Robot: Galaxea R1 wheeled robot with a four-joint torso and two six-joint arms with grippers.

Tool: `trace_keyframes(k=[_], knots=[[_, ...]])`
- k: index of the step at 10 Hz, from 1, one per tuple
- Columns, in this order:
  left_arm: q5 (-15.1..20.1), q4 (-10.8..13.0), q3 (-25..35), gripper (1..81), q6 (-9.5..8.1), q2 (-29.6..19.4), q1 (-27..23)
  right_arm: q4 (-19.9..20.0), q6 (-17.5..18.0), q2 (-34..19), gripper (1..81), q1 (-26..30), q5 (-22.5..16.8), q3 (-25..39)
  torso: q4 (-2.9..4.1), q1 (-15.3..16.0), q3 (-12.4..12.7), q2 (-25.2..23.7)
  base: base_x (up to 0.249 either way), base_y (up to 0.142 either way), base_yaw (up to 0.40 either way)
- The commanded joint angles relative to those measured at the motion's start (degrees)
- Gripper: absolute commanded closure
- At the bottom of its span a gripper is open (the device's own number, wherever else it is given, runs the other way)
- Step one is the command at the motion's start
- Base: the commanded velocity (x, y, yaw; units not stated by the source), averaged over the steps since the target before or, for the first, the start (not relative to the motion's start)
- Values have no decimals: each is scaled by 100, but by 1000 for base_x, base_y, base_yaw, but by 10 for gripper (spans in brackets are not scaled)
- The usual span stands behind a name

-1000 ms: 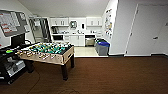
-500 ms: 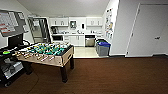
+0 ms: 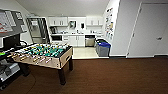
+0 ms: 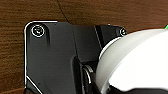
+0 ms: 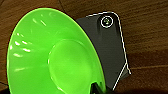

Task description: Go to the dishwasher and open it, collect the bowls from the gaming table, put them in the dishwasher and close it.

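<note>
Bowls ride at the wrists — a green bowl (image 5: 50, 57) by the right gripper, a white bowl (image 4: 135, 62) by the left, seemingly carried; neither grip is discernible. Dishwasher (image 3: 89, 41) waits at twelve o'clock, past the foosball table (image 3: 42, 53) at ten.

Lounge with kitchenette beyond

A foosball table (image 3: 43, 53) stands near left on dark wood floor (image 3: 112, 75); a blue-lidded bin (image 3: 103, 48) sits farther right, beside a white door (image 3: 152, 30).
</note>
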Motion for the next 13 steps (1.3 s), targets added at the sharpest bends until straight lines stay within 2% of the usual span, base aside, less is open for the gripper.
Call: trace_keyframes(k=[1, 13], knots=[[54, 64, 122, 811, 53, -51, -271, -34, -31, -73, 811, 327, -421, 17, 0, 0, 0, 0, 161, -74, 0], [54, 73, 122, 811, 53, -51, -279, -34, -31, -82, 811, 318, -421, 17, 0, 0, 0, 0, 139, 0, 0]])
